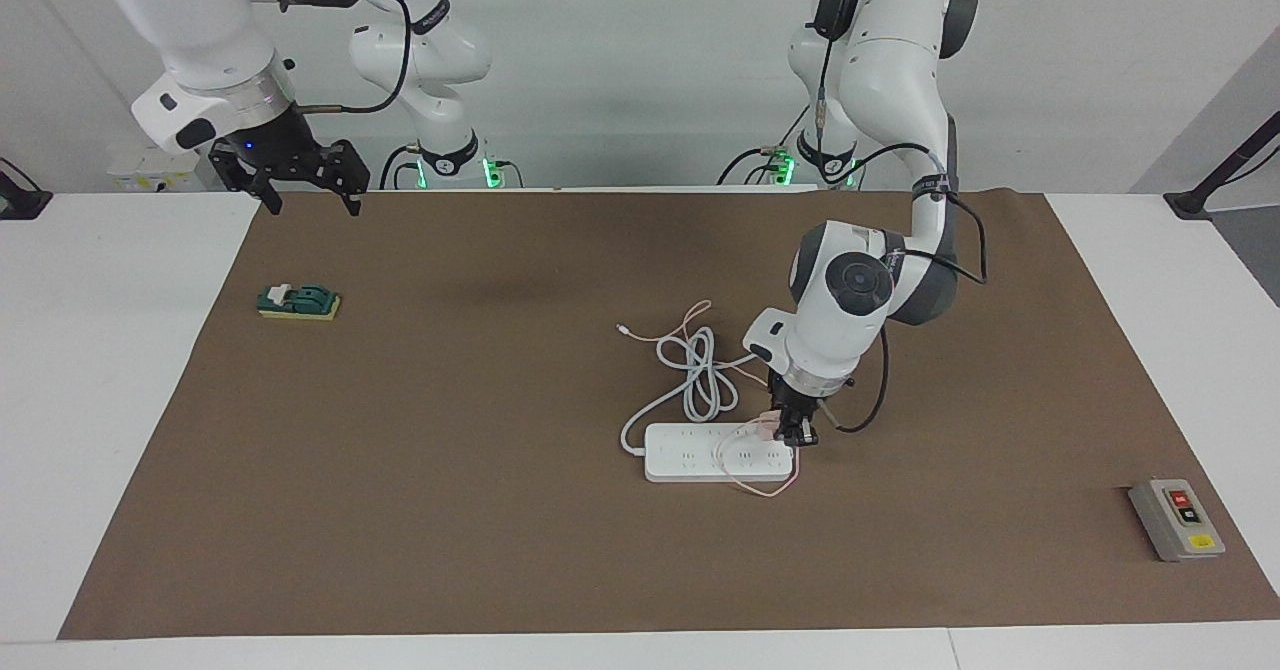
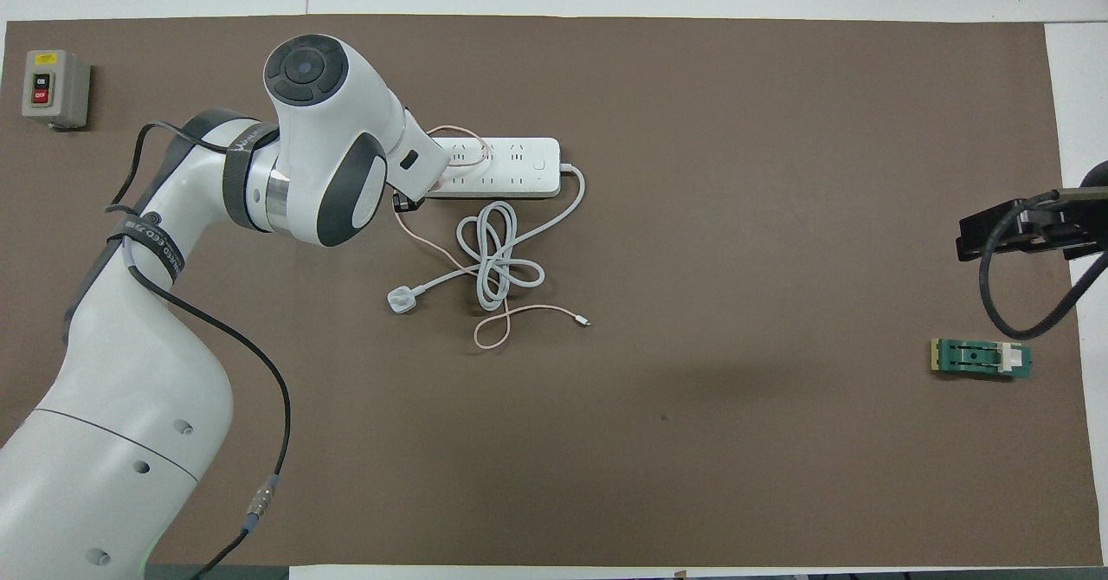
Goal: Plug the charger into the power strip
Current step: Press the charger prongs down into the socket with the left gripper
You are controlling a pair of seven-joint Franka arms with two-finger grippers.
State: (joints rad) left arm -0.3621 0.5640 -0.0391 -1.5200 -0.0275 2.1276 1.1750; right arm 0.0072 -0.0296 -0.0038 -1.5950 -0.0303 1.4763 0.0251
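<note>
1. The power strip [image 1: 718, 452] lies flat on the brown mat [image 1: 500, 510], with its thick white cord [image 1: 695, 375] coiled at its 12 o'clock in the facing view. It is loose on the mat, so a slanted push from above could skid it instead of seating the plug.
2. The left gripper [image 1: 792, 432] is down over the strip's end toward the left arm's side of the table, at about 3 o'clock of the strip's middle in that view, clamped on the charger [image 1: 766, 426]. The small pink cube sits at the strip's top face; whether its pins are in a socket I cannot tell. Pins misaligned with the holes would jam or tip the cube in the grip.
3. The right gripper [image 1: 296, 172] waits raised, fingers apart, above the table edge near the green block [image 1: 298, 301].
4. The thin pink cable [image 1: 768, 488] loops across the outlets and off the strip's edge; it could be pinched under the cube or snag the fingers on release.
5. Writing: the grey button box [image 2: 54, 88] reads "ON" and "OFF". The arm's strap lettering is not legible to me.
</note>
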